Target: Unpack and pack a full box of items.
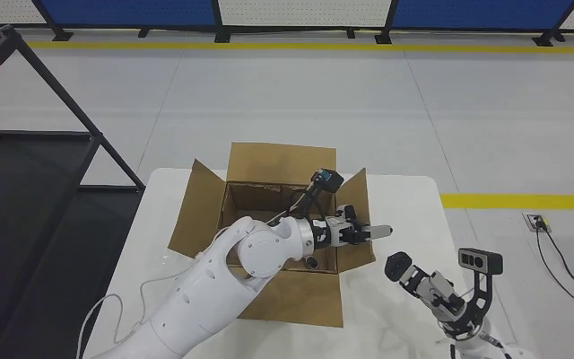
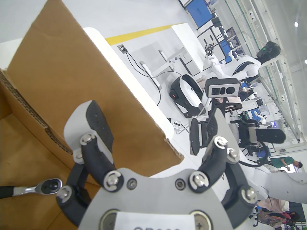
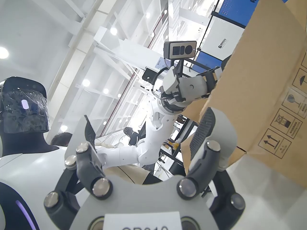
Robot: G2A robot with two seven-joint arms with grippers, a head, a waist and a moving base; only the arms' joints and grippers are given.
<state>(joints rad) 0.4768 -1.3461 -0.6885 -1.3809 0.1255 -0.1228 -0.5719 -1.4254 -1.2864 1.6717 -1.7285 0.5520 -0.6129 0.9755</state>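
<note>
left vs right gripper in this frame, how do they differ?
Place: the left gripper sits over the right flap of the open brown cardboard box; the right gripper is outside the box, above the white table. Surroundings: a chrome ratchet wrench lies in the box near the left gripper; the right gripper faces the box's outer wall. Shared: both are open and empty.

Robot lab, probably factory hall: blue partitions (image 1: 126, 11), yellow floor line (image 1: 269, 45), tall racks (image 3: 134, 29), ceiling lights (image 3: 2, 53), other humanoid robots (image 2: 242, 64).

White table (image 1: 404, 193), yellow floor line (image 1: 502, 200), blue barrier panels (image 1: 126, 11), perhaps a floor socket (image 1: 535, 222) with cable
</note>
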